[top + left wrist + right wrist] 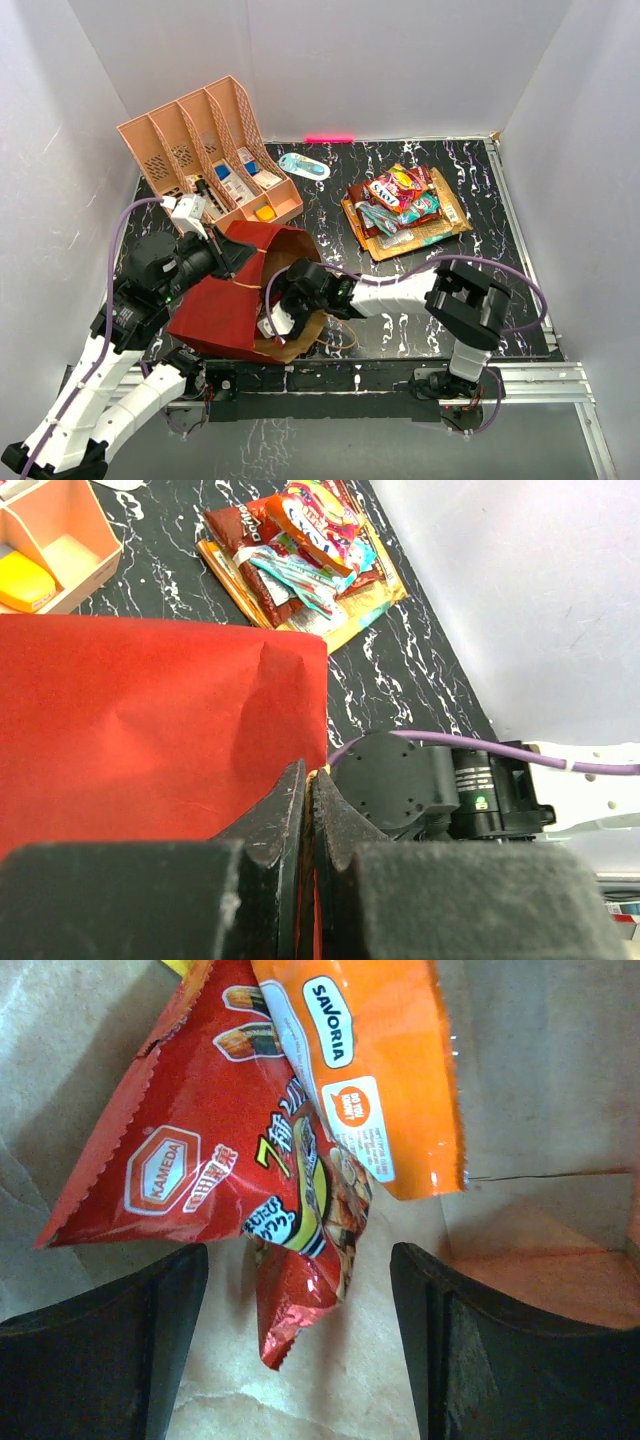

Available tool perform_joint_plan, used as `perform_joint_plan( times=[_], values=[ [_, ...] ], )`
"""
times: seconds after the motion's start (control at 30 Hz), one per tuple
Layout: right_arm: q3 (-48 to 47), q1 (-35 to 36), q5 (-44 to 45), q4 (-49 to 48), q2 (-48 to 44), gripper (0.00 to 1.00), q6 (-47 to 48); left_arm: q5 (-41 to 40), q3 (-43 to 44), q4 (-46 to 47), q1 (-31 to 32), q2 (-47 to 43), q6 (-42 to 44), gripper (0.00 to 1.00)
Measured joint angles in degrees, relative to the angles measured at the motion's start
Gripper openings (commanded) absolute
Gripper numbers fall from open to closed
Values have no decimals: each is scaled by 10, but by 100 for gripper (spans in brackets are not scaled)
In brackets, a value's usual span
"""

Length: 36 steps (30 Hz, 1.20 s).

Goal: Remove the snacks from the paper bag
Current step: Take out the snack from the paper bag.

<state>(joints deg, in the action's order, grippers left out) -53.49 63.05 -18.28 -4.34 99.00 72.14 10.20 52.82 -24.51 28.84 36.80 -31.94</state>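
The dark-red paper bag [222, 305] lies on its side at the near left, mouth toward the right. My left gripper [232, 255] is shut on the bag's cord handle. My right gripper [283, 312] is open inside the bag's mouth. Between its fingers [480, 1350] lie a red packet [215, 1175] and an orange packet [370, 1070] on the brown interior [540, 1080], neither gripped. A pile of snack packets [402, 208] lies on the table at the back right, also in the left wrist view [305, 555].
A peach slotted organizer [205, 150] with small boxes stands at the back left. A light-blue oval object [303, 166] lies beside it. White walls enclose the black marbled table [480, 290]. A purple cable [470, 745] runs over my right arm.
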Motion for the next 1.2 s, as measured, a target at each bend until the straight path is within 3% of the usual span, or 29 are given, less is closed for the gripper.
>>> perform_joint_plan(
  times=[0.1, 0.27, 0.37, 0.67, 0.97, 1.2],
  values=[
    [-12, -2, 4, 3, 24, 61, 0, 2, 0, 7, 0, -2, 0, 0],
    [-22, -6, 21, 0, 43, 27, -7, 3, -1, 21, 0, -11, -2, 0],
    [-21, -8, 28, -16, 42, 17, -22, 2, -5, 27, 0, -19, -5, 0],
    [5, -16, 45, -20, -45, 8, -70, -38, -7, 38, 0, -20, -16, 0],
    [41, -19, 43, 44, -233, 8, -141, -82, -7, 47, 0, -12, -17, 0],
    [76, -19, 52, 149, -402, 8, -214, -110, -7, 49, 0, 4, -22, 0]
  ],
)
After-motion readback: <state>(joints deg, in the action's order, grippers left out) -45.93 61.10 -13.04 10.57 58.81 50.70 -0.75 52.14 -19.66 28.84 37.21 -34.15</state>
